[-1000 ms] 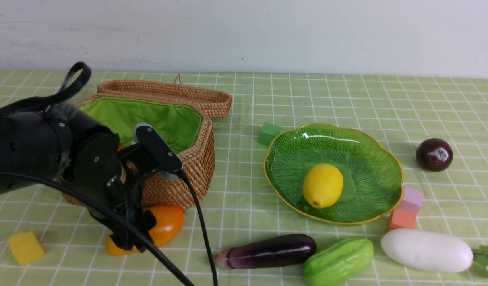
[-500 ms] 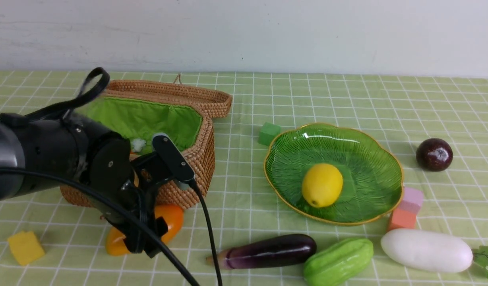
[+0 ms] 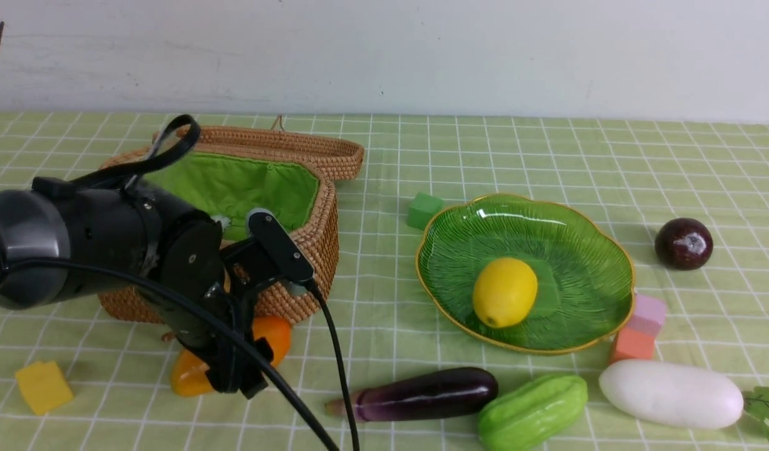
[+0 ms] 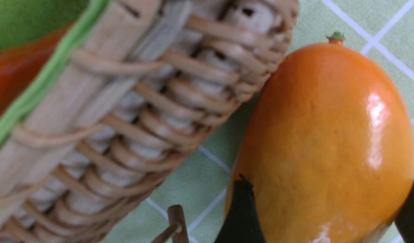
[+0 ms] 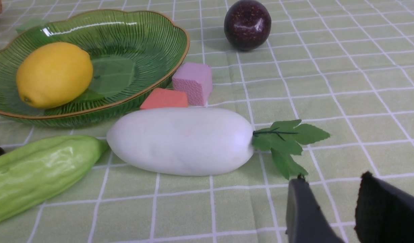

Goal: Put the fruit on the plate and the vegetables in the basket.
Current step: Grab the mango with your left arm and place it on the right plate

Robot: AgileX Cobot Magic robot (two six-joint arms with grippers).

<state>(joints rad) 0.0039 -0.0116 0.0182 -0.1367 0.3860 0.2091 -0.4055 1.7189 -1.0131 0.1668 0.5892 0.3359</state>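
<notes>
- The eggplant [image 3: 422, 394], the ridged green gourd [image 3: 533, 412] and the white radish [image 3: 671, 393] lay in a row along the near edge of the checked tablecloth [image 3: 384, 313], with a yellow cube [image 3: 43, 386] well apart on the left.
- The right gripper [image 5: 331, 179] hung low just beside the radish's leaves, its fingers a little apart with nothing between them.
- The left gripper [image 4: 325, 209] had one dark finger on each side of the mango's end, not yet gripping it.
- The mango's other side lay against the front wall of the basket [image 3: 303, 263], which crowded that gripper.
- The left arm reached in from the left, its wrist angled down in front of the basket and hiding part of it, and a black cable trailed toward the near edge.
- An orange cube [image 3: 632, 346] and a pink cube [image 3: 649, 315] sat against the plate [image 3: 566, 238], which held the lemon [image 3: 505, 292].
- Something red-orange [image 4: 11, 81] showed inside the basket's green lining.
- Farther back were the dark purple ball [image 3: 684, 243], a green cube [image 3: 424, 210] and the basket's open lid [image 3: 284, 147].
</notes>
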